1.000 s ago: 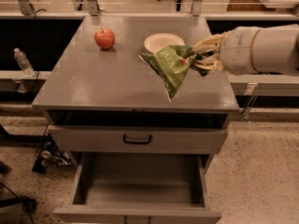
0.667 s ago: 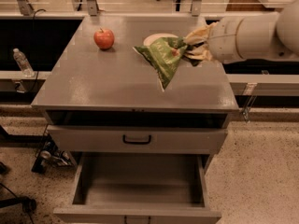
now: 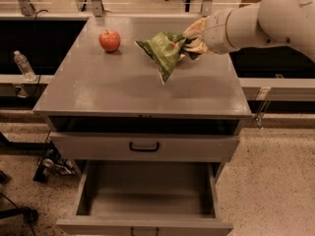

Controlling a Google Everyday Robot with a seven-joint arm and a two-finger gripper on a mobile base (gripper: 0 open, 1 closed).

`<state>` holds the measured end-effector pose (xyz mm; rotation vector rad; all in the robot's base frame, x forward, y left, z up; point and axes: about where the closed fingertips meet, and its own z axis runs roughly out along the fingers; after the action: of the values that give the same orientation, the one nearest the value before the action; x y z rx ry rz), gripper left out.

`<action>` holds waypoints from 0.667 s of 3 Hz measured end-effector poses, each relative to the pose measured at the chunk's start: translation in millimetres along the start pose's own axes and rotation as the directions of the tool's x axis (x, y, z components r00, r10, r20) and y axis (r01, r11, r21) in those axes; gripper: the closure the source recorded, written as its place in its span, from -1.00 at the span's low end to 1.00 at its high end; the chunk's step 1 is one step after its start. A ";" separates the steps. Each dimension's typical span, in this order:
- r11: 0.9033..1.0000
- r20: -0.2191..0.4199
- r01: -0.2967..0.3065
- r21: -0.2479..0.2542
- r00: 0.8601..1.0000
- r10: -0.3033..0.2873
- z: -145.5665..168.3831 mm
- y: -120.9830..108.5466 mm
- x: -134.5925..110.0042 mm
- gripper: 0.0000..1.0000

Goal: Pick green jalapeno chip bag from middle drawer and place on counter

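- claw point(image 3: 191, 39) pinching green jalapeno chip bag point(image 3: 163, 53) by its right end, above the rear of the desk point(image 3: 123, 90).
- bag lies left of and below the claw, long axis slanting down-left; low corner looks just clear of the desk.
- apple point(image 3: 110, 40) further left, apart.
- middle drawer point(image 3: 147, 193) open, no bag inside.
- likely next: lower, release.
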<state>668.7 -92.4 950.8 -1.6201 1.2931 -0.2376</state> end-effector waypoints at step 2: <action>0.998 -0.032 -0.051 -0.024 0.998 0.050 27.7 9.7 18.2 1.00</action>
<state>688.7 -90.6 922.8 -1.6083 1.3644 -0.2176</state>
